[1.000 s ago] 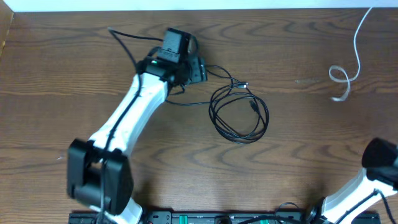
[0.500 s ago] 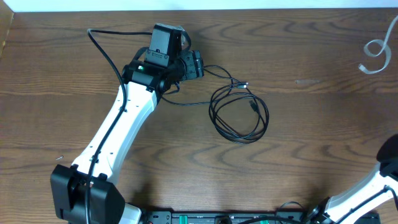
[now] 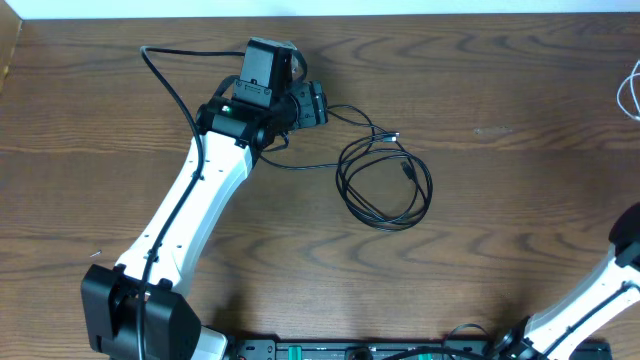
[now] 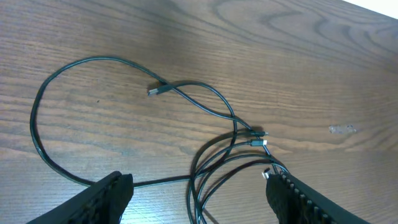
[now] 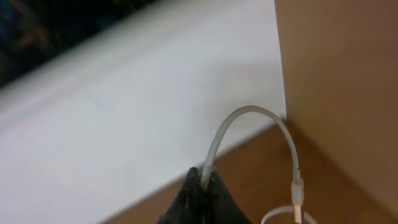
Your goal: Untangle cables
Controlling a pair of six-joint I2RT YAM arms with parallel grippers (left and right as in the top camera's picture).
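The long black cable [image 3: 342, 182] lies flat on the tabletop [image 3: 500, 250]. It curls in a few loose loops near the middle. The white cable [image 5: 249, 110] is lifted up at the far right. It bends in an arch, with its small plug hanging down.

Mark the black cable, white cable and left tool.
black cable [image 4: 153, 91]: left wrist view, plug end.
white cable [image 5: 249, 108]: right wrist view, top of arch.
left tool [image 4: 198, 179]: left wrist view, midway between fingertips.
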